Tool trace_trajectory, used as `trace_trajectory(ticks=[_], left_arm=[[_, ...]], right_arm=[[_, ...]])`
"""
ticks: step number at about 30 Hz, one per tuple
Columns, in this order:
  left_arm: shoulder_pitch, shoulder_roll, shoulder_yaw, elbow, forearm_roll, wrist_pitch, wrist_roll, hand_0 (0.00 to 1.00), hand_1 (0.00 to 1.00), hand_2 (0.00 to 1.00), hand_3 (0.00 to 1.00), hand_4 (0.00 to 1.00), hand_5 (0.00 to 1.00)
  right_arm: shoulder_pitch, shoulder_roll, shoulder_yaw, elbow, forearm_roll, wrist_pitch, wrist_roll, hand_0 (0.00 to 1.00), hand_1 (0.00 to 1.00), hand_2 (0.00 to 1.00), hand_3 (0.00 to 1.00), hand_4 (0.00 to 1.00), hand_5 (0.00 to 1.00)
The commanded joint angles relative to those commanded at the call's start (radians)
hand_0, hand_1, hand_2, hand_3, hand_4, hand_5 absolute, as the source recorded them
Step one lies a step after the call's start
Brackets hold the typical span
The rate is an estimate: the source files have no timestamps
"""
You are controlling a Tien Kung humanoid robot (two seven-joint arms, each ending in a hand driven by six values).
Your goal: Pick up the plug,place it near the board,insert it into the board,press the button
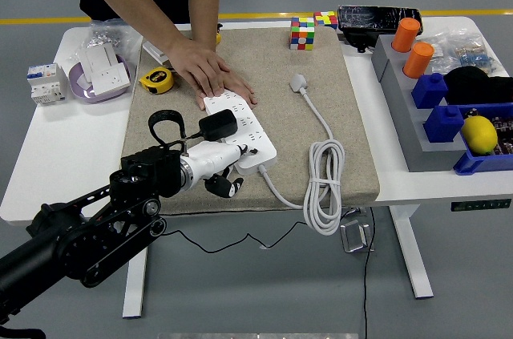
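A beige mat point(264, 82) covers the white tabletop point(64, 147). At its 7 o'clock, the left hand point(215, 164) partly hides the power strip point(240, 127); its fingers' state is unclear. The black plug point(217, 124) sits in the strip, whose far end a person's hand point(210, 70) presses flat.

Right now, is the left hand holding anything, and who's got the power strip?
The left hand holds nothing; its fingers rest by the black plug seated in the power strip. A person's hand pins the strip's far end.

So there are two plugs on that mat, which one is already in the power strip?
The black plug, seated in the white power strip by the robot's left hand. The white plug lies loose on the mat, further back, at its cord's end.
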Motion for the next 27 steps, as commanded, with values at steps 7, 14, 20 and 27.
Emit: trace_trajectory(ticks=[7, 14, 20, 27], left_arm=[[-0.005, 0.003, 0.011, 0.006, 0.006, -0.015, 0.0, 0.128, 0.063, 0.173, 0.927, 0.449, 0.145], [-0.006, 0.004, 0.023, 0.009, 0.007, -0.022, -0.001, 0.128, 0.063, 0.173, 0.92, 0.449, 0.144], [0.0, 0.01, 0.007, -0.009, 0.028, -0.009, -0.007, 0.129, 0.062, 0.173, 0.918, 0.45, 0.143], [0.05, 0.018, -0.079, -0.105, 0.098, 0.015, -0.026, 0.149, 0.085, 0.188, 0.757, 0.429, 0.145]], right_arm=[[0.004, 0.0, -0.002, 0.001, 0.003, -0.001, 0.002, 0.998, 0.929, 0.856, 0.859, 0.998, 0.998], [0.003, 0.001, -0.004, 0.001, 0.006, -0.001, 0.003, 0.998, 0.929, 0.856, 0.86, 0.998, 0.998], [0.001, 0.002, -0.003, 0.0, 0.003, -0.001, 0.001, 0.998, 0.929, 0.857, 0.86, 0.998, 0.998], [-0.003, 0.005, -0.003, 0.0, 0.003, -0.002, 0.0, 0.998, 0.928, 0.857, 0.859, 0.998, 0.998]])
